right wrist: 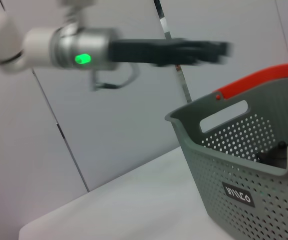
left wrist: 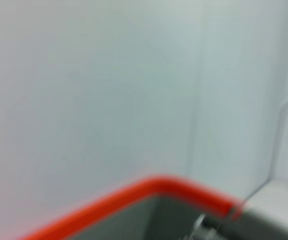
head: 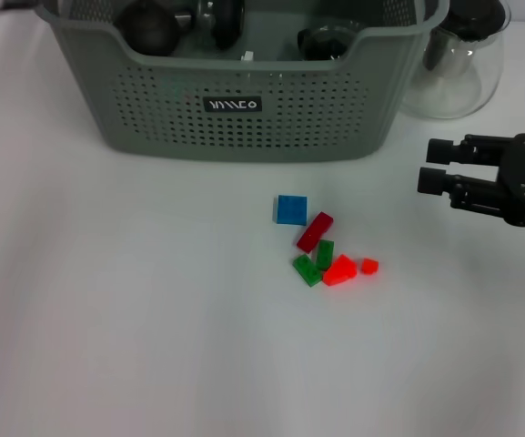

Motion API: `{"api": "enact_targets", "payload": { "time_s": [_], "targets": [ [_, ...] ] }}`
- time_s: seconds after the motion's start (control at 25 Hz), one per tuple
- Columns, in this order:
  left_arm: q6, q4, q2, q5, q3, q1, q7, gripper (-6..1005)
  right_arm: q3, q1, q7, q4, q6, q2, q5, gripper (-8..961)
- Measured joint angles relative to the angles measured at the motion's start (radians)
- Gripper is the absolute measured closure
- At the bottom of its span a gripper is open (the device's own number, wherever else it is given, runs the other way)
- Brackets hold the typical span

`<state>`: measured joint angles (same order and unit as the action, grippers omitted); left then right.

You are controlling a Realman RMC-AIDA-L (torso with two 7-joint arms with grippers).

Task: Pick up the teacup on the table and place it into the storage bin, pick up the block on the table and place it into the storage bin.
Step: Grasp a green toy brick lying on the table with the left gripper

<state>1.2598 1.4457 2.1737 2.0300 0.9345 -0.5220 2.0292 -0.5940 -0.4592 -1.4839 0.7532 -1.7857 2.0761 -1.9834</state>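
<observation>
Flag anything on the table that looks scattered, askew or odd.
The small blocks lie in a loose jumble in front of the storage bin: a blue block sits slightly apart, while the dark red, green and bright red pieces touch at mixed angles. Nothing looks damaged or spilled.

The storage bin (head: 244, 100) is cut off at 12 o'clock in the head view, so its far wall is out of shot, and the dark stuff (head: 148, 27) inside it is too murky to identify. The glass jug (head: 458, 64) at 1 o'clock loses its top to the edge too. The right gripper (head: 435, 168) pokes in at 3 o'clock, arm cropped. The left gripper (right wrist: 218, 50) is smeared in the right wrist view, so can't read its fingers.
</observation>
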Motion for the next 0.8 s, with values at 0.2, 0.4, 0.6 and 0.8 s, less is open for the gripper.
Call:
{"api": "enact_targets", "payload": {
  "time_s": [0.2, 0.4, 0.6, 0.8],
  "targets": [
    [0.346, -0.197, 0.0, -0.309, -0.253, 0.128, -0.378, 306, 0.0, -0.001, 0.0, 0.0, 0.005, 0.0, 0.0, 419],
    [0.522, -0.544, -0.005, -0.255, -0.435, 0.17, -0.763, 224, -0.001, 0.001, 0.0, -0.001, 0.012, 0.001, 0.0, 419],
    [0.498, -0.803, 0.001, -0.079, -0.433, 0.181, -1.083, 230, -0.001, 0.001, -0.001, -0.004, 0.017, 0.001, 0.0, 419],
    [0.309, -1.073, 0.002, 0.013, -0.403, 0.127, -1.266, 236, -0.007, -0.002, 0.0, -0.023, 0.025, 0.0, 0.0, 419]
  ]
}}
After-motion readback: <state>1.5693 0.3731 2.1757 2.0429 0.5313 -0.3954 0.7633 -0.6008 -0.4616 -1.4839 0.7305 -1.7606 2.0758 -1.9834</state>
